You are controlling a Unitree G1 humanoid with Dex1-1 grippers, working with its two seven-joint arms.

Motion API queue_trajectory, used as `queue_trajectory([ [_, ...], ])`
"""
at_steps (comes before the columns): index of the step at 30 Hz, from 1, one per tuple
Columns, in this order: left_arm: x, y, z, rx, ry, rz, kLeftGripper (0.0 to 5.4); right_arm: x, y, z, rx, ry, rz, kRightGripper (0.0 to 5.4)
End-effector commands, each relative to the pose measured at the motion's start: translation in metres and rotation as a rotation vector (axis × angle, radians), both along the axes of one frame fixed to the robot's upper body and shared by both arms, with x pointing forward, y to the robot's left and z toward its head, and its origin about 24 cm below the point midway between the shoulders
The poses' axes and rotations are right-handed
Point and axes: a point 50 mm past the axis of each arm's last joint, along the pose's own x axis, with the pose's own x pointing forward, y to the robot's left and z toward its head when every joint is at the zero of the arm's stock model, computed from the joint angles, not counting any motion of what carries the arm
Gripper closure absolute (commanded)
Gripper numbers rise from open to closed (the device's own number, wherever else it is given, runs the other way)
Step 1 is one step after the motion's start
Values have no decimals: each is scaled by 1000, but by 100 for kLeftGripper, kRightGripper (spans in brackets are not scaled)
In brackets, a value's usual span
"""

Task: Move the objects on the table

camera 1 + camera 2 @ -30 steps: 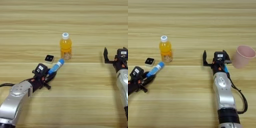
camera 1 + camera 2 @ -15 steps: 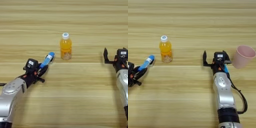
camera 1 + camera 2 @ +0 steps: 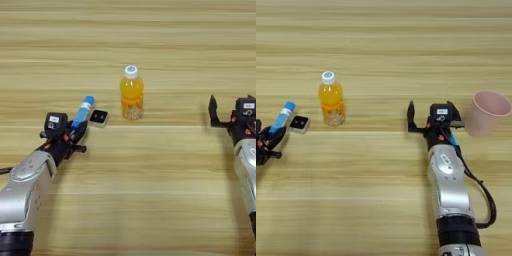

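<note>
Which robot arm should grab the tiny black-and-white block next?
Probably the left. Its tool is beside the square block, though it holds the blue tube. The right tool is open but to the right of the orange drink bottle.

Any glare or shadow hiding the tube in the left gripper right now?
Left eye view: even light, no glare; the blue tube shows clearly in the left gripper, with a soft shadow beside the orange drink bottle. Right eye view: the picture's left edge cuts off that gripper; the right gripper casts faint shadow on the table.
</note>
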Motion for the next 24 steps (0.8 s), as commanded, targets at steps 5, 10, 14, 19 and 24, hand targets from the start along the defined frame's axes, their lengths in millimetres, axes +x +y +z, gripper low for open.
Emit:
queue_trajectory([
  [5, 9, 13, -9, 49, -10, 87, 409, 0, -1, 3, 6, -16, 5, 0],
  [10, 6, 2, -22, 54, 28, 50, 380, 0, -1, 3, 5, -15, 6, 0],
  [14, 0, -13, -36, 45, 83, 12, 317, 0, -2, 3, 4, -16, 7, 0],
  [19, -1, -28, -44, 6, 113, -23, 271, 0, -2, 2, 3, -12, 11, 0],
  [24, 8, -32, -44, 13, 79, -2, 220, 0, -2, 2, 3, -12, 13, 0],
])
